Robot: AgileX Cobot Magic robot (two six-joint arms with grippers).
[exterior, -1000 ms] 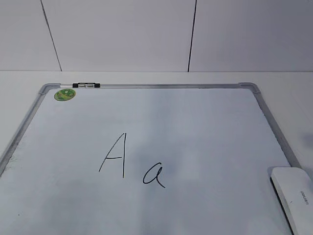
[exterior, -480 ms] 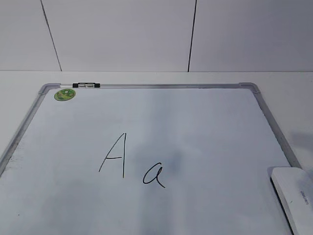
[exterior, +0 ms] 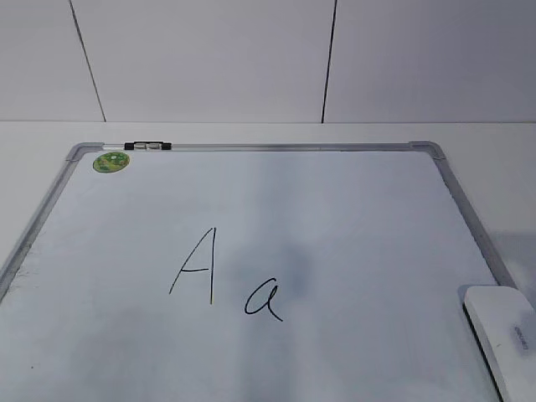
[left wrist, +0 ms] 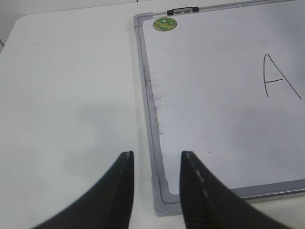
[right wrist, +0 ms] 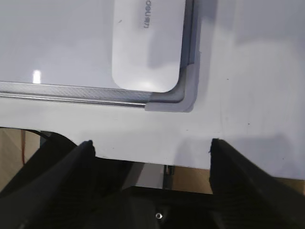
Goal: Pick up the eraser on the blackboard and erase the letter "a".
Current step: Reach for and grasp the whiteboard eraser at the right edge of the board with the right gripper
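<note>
While right gripper (right wrist: 150,148) hangs wide and empty, eraser (right wrist: 148,45) looks light, rigid, slick plastic; pinch its long sides. Left gripper (left wrist: 155,164) narrow, empty.

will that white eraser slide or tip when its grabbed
The eraser looks like stiff, smooth plastic, so it may slip in the hand. Lying low and flat on the glossy board, it probably slides rather than tips.

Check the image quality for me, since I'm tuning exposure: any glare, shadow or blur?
Exterior view: soft grey shadow on the blackboard near the letter "a". Right wrist view: small bright glare spot on the board; eraser sharp, claw dark. Left wrist view: evenly lit, faint table shadows.
</note>
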